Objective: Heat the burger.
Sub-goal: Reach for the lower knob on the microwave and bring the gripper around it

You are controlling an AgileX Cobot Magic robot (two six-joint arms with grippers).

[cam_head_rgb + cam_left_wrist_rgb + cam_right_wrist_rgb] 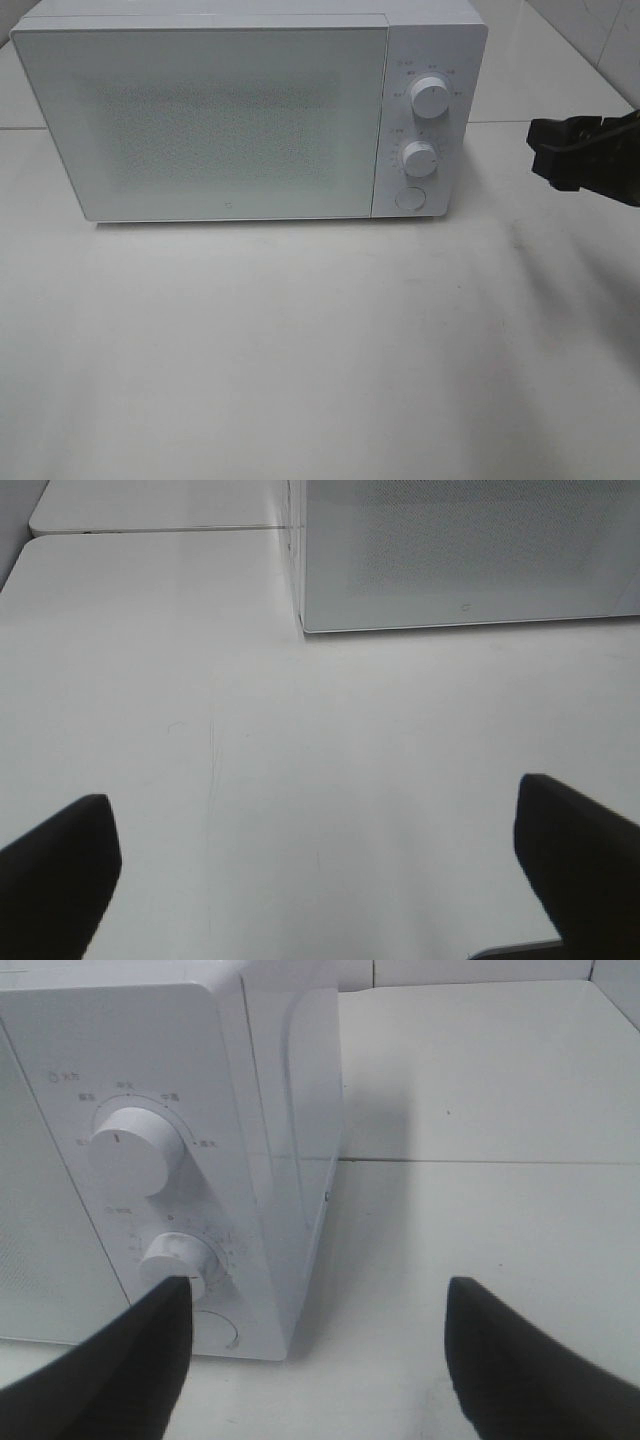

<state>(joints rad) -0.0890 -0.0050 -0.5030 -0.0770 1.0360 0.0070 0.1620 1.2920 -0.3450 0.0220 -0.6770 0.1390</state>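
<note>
No burger shows in any view. A white microwave [205, 120] stands at the back of the table with its door shut; its frosted door hides the inside. My right gripper [320, 1360] is open and holds nothing, hovering to the right of the microwave's control panel, near the lower knob [180, 1260]. In the exterior high view it [542, 150] enters from the right edge, level with the knobs. My left gripper [315, 870] is wide open and holds nothing, over bare table in front of the microwave's left corner [302, 620]; the high view does not show it.
The control panel carries an upper knob [430, 97], a lower knob [420, 157] and a round button [409, 198]. The white tabletop [320, 350] stretches in front of the microwave, with a seam line behind it [480, 1160].
</note>
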